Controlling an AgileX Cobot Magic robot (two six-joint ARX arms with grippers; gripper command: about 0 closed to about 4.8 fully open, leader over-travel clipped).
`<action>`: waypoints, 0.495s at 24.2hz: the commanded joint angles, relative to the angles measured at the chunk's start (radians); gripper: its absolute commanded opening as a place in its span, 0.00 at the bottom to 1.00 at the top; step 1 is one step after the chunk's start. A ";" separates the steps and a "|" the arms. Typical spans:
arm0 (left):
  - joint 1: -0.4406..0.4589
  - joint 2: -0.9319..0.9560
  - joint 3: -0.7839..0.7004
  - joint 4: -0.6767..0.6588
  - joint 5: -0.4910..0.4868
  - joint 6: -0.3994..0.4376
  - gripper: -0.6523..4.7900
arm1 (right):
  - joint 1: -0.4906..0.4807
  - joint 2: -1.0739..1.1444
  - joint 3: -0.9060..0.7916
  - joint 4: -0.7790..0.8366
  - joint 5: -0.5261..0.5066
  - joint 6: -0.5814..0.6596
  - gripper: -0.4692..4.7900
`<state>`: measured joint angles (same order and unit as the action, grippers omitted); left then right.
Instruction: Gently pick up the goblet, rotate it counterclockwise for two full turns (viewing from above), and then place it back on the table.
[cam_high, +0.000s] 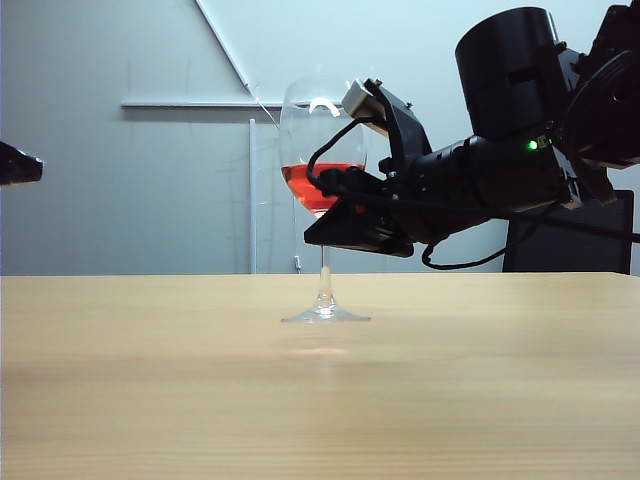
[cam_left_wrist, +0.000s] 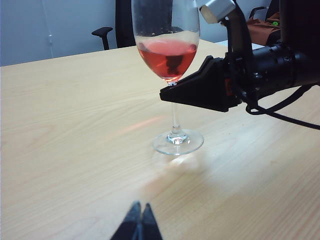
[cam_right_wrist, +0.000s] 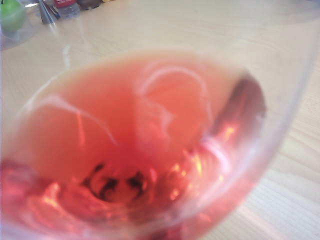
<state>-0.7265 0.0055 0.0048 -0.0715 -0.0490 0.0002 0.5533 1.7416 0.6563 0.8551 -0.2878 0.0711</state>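
clear goblet (cam_high: 322, 190) upright just above table (cam_high: 150, 380); right pincer (cam_left_wrist: 172, 95) clenches its stem; left pincer (cam_left_wrist: 140, 222) closed, apart.

Right pincer (cam_high: 335, 215) reaching in level from the right, jaws nearly closed, left pincer (cam_left_wrist: 139, 222) closed, idle at the left

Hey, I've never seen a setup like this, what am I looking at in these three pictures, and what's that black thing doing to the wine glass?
It is a robot with two arms, each ending in two fingers. One picture is taken from a camera beside the table. The other two come from cameras on the wrists. Just above the table is the goblet, a stemmed glass with red liquid, its foot off the wood. The right gripper, the black part, is shut on the goblet at the top of the stem, just under the bowl. Its own camera looks straight into the bowl, hence the pink blur. The left gripper is shut, empty and well back from the glass.
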 joint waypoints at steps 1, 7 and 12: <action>-0.001 0.000 0.004 0.005 0.004 0.000 0.11 | 0.002 -0.014 0.011 0.062 -0.040 -0.002 0.08; -0.001 0.000 0.004 0.005 0.004 0.000 0.11 | 0.001 -0.014 0.011 0.061 -0.194 -0.142 0.08; -0.001 0.000 0.004 0.005 0.004 0.000 0.11 | -0.031 -0.014 0.011 0.061 -0.364 -0.164 0.08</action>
<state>-0.7265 0.0055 0.0048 -0.0715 -0.0490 0.0002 0.5369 1.7412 0.6563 0.8639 -0.6056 -0.1017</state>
